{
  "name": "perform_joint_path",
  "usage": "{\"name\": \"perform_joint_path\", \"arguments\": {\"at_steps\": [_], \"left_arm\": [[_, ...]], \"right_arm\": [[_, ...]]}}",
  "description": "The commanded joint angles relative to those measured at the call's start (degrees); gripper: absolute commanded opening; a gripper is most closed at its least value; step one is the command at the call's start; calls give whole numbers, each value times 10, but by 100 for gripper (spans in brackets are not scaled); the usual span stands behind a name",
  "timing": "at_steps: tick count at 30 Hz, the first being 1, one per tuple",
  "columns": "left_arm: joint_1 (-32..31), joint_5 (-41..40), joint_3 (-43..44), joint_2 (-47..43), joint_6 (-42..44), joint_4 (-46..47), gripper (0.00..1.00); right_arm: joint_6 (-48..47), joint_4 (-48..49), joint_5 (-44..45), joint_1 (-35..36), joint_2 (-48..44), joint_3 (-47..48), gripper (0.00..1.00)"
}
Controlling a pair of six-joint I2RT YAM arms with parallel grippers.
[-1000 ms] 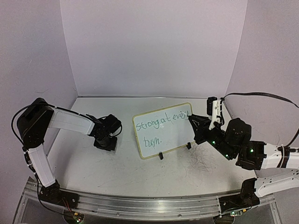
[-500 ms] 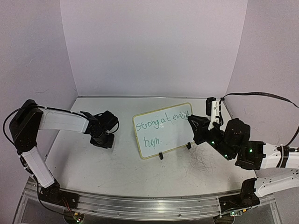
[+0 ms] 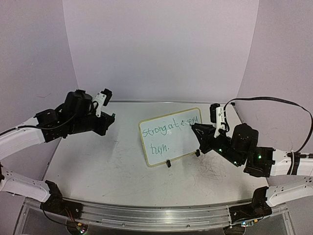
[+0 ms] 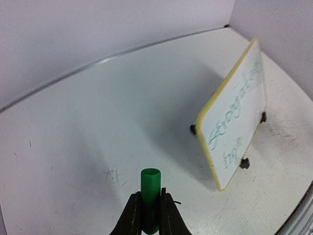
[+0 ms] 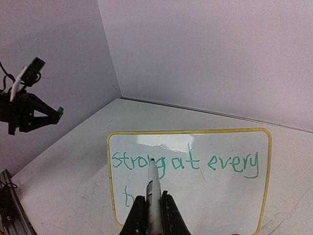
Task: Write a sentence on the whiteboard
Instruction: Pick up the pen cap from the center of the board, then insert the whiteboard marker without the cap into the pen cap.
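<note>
The table (image 3: 122, 171) is a flat white sheet, matte, with fine grey scuffs, mostly to the right of the whiteboard (image 3: 182, 143) and in front of it. Smooth pale lilac walls close the back and both sides, and a curved metal rail (image 3: 146, 215) runs along the near edge. The whiteboard stands near the middle of the table, tilted back a little on small black clip feet (image 3: 168, 164). It is a glossy white rectangle with rounded corners and a thin pale-yellow frame. The sentence (image 5: 186, 164) is written on it in thin green marker, "strong at every" above and "turn." below. Left of the whiteboard and well apart from it, the left gripper (image 4: 150, 196) hangs above the table and is closed on a green marker cap (image 4: 150, 182), a short hollow tube with its open end away from the fingers. Just right of the whiteboard, the right gripper (image 5: 152, 198) is closed on a slim white marker (image 5: 152, 181) whose dark tip points to the writing face; I cannot tell whether it touches. A black cable (image 3: 274, 100) arches behind this arm. Nothing stands between either gripper and the whiteboard.
</note>
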Motion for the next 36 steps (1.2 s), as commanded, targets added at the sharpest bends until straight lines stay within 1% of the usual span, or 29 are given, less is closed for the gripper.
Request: {"name": "perform_joint_path", "arguments": {"at_steps": [1,3,5,8,11,14,16,19,26,31,36], "left_arm": [[-12,69,11,-48,165,61,0],[-15,123,20,-44,199,61,0],[-18,193,25,-28,242,61,0],[-45,225,31,1,280,61,0],[-93,200,35,40,320,61,0],[-135,156,34,76,358,61,0],[-152,133,29,88,373,68,0],[-161,104,4,88,390,96,0],[-164,87,-62,66,399,164,0],[-164,84,-85,56,399,183,0],[-164,86,-93,48,400,192,0]], "right_arm": [[-7,23,-64,-9,16,27,0],[-10,23,-87,-11,26,37,0],[-12,11,-113,-14,43,55,0],[-15,-3,-156,-17,60,72,0],[-13,-23,-235,-27,80,95,0],[-12,-46,-282,-31,103,116,0],[-13,-52,-313,-34,115,125,0],[-15,-60,-341,-35,135,135,0],[-21,-61,-398,-37,160,137,0],[-21,-48,-386,-36,151,125,0],[-14,-48,-394,-36,181,138,0]]}}
